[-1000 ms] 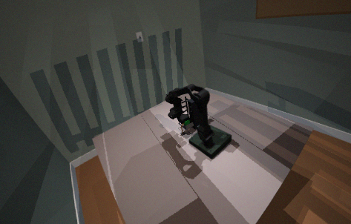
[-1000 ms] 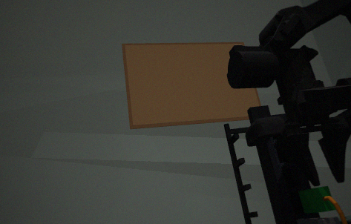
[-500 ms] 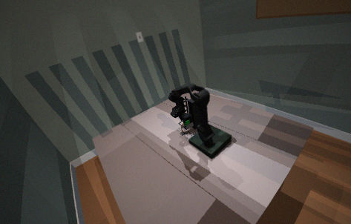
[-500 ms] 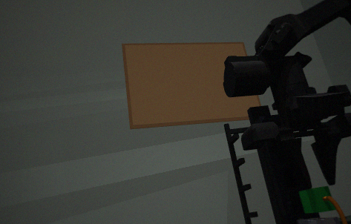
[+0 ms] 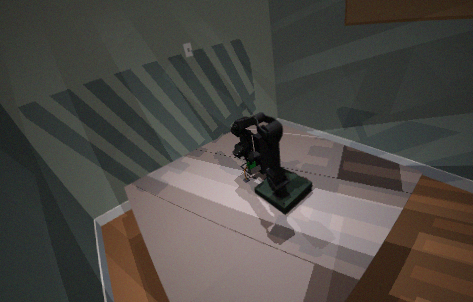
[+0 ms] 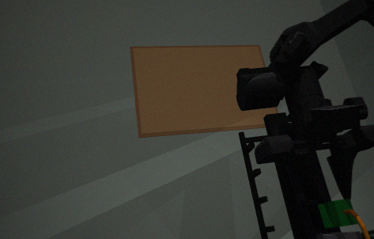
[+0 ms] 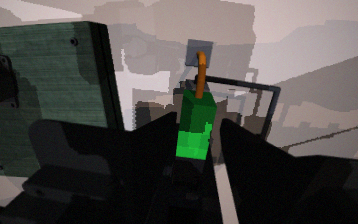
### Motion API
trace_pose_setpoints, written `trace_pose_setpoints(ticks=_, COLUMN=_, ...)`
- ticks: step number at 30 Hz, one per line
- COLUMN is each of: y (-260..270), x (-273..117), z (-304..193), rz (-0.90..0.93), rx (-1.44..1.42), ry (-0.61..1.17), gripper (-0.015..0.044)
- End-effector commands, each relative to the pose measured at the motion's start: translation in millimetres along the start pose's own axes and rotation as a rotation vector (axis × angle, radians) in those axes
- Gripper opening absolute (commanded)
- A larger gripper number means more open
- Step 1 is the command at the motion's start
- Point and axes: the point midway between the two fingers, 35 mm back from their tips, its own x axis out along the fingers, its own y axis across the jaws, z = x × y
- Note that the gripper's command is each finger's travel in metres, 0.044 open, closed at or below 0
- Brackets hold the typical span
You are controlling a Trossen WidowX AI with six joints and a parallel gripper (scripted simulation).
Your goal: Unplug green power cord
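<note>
A pale table top (image 5: 208,235) carries the arm's dark square base (image 5: 284,192) near its far edge

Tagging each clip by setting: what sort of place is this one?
Probably a plain indoor room: grey-green walls with a wall outlet, a wood-toned board hung up, and a counter-like table carrying the arm's base.
</note>
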Motion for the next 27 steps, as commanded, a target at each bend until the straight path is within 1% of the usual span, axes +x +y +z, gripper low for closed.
trace_pose_setpoints(ticks=1, y=1.1, x=4.9, z=0.0, rz=0.004, rx=-0.003, ry=-0.003, gripper=0.016)
trace_pose_setpoints(ticks=7, y=1.3, x=10.7, z=-0.1, rz=0.005, rx=-0.003, ry=-0.003, gripper=0.016)
trace_pose_setpoints(ticks=10, y=0.3, x=8.3, z=-0.5, rz=0.002, rx=0.0, ry=0.0, gripper=0.0081)
trace_pose_setpoints(ticks=19, y=0.3, x=8.3, z=-0.5, rz=0.002, rx=0.0, ry=0.0, gripper=0.0021)
trace_pose_setpoints(ticks=20, y=0.3, x=8.3, z=-0.3, rz=0.002, rx=0.0, ry=0.0, gripper=0.0)
trace_pose_setpoints(ticks=27, y=-0.8, x=8.3, z=7.9, rz=0.002, rx=0.0, ry=-0.001, gripper=0.0)
